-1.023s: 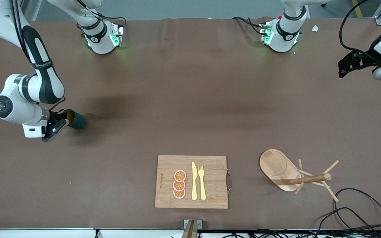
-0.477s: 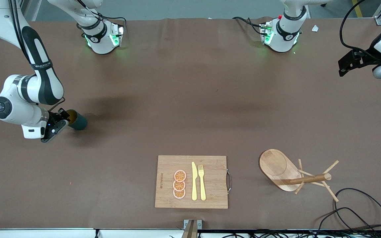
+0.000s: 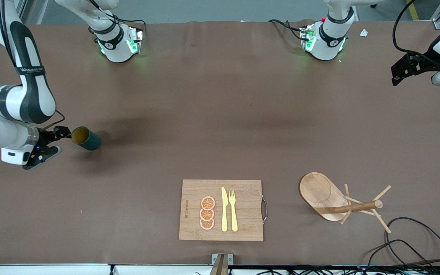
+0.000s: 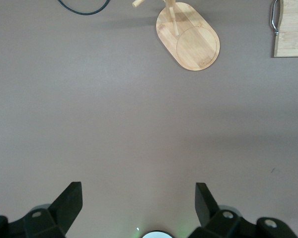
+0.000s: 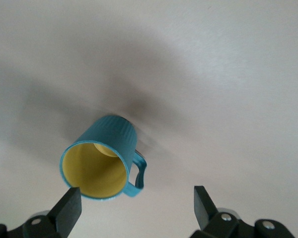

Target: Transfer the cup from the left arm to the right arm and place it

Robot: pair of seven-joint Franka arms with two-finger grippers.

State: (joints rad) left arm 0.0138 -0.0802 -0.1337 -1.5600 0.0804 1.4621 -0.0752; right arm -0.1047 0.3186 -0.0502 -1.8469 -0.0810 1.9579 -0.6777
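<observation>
cup [image 3: 85, 138] upright on desk [image 3: 220, 114] just off right tool [image 3: 50, 142], spread wide, holding nothing; left tool [image 3: 411, 68] also wide, waiting well apart.

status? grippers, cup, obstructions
Right gripper open, beside the cup, not touching. Cup on the table at the right arm's end. Left gripper open, waiting at its own end. Nothing near the cup.

Teal ribbed cup [image 3: 85, 138] with yellow inside; brown table [image 3: 212, 114].
</observation>
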